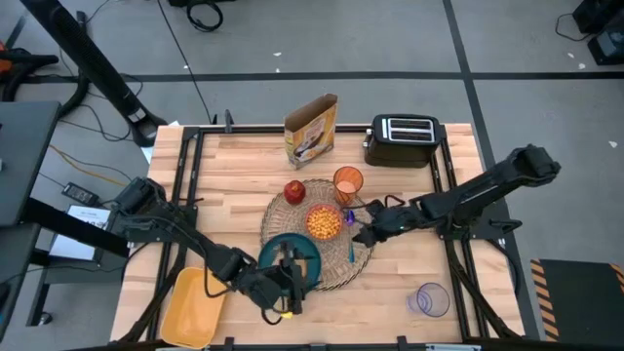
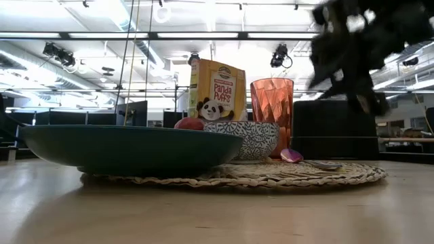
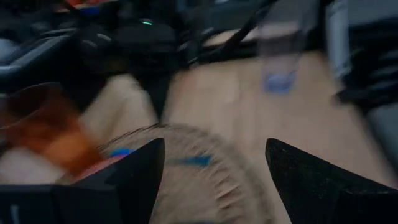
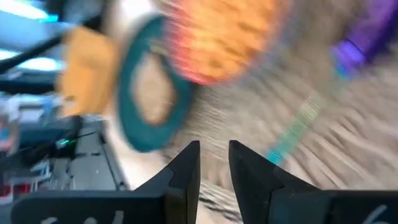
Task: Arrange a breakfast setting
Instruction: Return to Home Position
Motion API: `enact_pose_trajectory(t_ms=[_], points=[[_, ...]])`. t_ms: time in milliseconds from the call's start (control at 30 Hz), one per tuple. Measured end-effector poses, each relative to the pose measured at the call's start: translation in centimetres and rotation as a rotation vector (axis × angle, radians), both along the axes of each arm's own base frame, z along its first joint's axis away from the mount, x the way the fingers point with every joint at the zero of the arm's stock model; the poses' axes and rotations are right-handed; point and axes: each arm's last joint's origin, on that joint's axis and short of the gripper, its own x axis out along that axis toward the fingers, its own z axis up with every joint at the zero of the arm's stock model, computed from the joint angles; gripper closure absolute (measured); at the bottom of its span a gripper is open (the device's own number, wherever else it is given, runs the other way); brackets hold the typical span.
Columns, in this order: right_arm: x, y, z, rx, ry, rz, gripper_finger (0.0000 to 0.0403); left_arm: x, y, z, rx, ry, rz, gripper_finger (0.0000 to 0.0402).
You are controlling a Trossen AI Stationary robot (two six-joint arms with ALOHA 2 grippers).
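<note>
Both arms are dark, almost black, built of slim tubes between chunky joints. The left arm [image 1: 185, 234] enters from the left of the overhead frame, with thin black cables [image 1: 161, 226] looping along it down to the left gripper [image 1: 283, 285]. The right arm [image 1: 478, 190] enters from the right, bulky at its outer joint and slimmer toward the right gripper [image 1: 363, 232]. Up close, the fingers [image 3: 311, 183] are matt black, grainy wedges. Pale marks along the bottom of the right wrist frame are too cut off to read.
</note>
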Motion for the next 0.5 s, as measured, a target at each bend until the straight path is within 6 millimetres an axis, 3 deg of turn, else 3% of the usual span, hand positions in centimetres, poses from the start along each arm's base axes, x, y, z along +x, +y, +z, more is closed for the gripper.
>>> enact_pose_trajectory(t_ms=[100,267,500], points=[[-0.5,0.2,2.2,-0.139,-0.153,0.064,0.0311,1.4,0.9,0.9,-0.11,-0.075,-0.08,0.0116],[-1.6,0.0,5.3,-0.409,-0.357,0.147,0.0318,3.0,2.8,1.5,-0.092,-0.136,-0.087,0.0127],[-2.8,-0.9,7.9,-0.693,-0.505,0.237,0.0326,4.5,6.8,3.7,-0.125,-0.245,-0.135,0.022]])
